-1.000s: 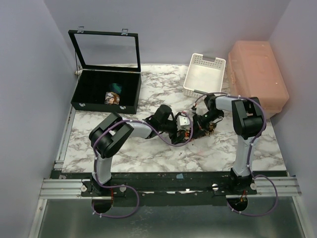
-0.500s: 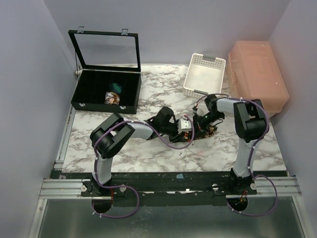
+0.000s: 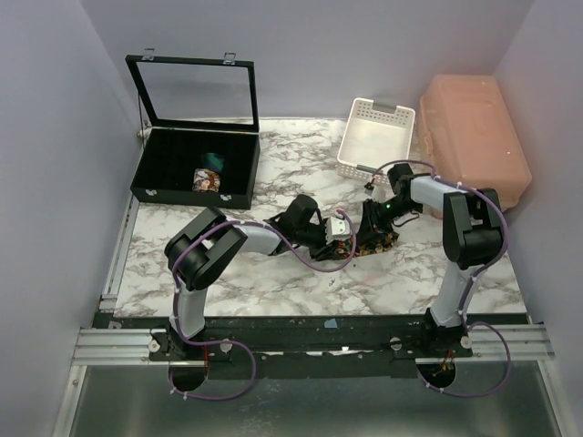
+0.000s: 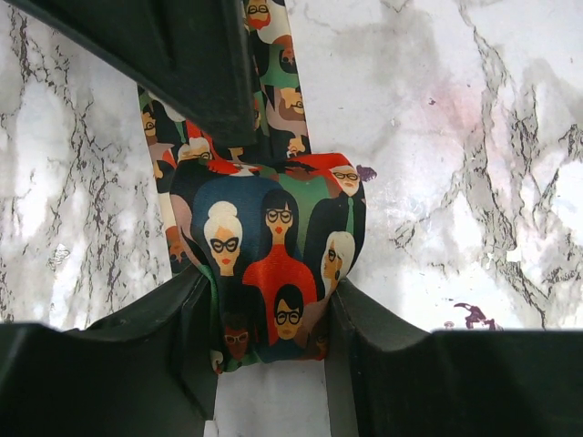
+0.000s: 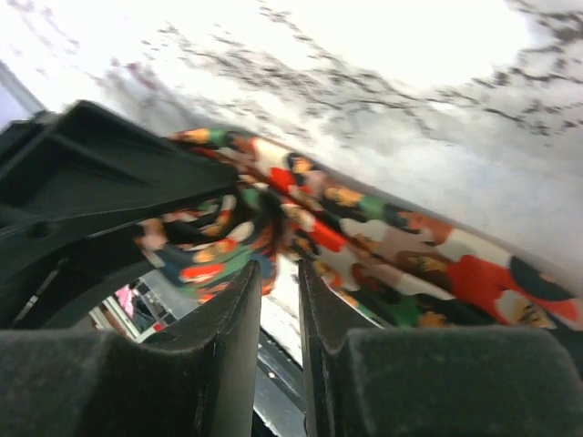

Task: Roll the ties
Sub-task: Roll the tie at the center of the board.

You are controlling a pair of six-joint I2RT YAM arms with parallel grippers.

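A tie (image 4: 273,246) with a dark print of cartoon faces in red, green and white is partly rolled on the marble table (image 3: 273,273). My left gripper (image 4: 271,314) is shut on the roll, a finger pressing each side, and the tie's loose tail runs away beyond it. In the top view the left gripper (image 3: 350,238) and right gripper (image 3: 373,224) meet over the tie (image 3: 381,240) mid-table. My right gripper (image 5: 280,271) stands open by a narrow gap with nothing in it; the tie (image 5: 364,237) lies just past its tips.
An open black box (image 3: 155,177) at the back left holds a rolled patterned tie (image 3: 208,180) and a teal one (image 3: 214,160). A white slotted basket (image 3: 375,137) and a pink lidded bin (image 3: 474,146) stand at the back right.
My left gripper has closed on the tie roll. The right gripper has loosened from shut to a narrow gap, and its arm has swung out to the right.
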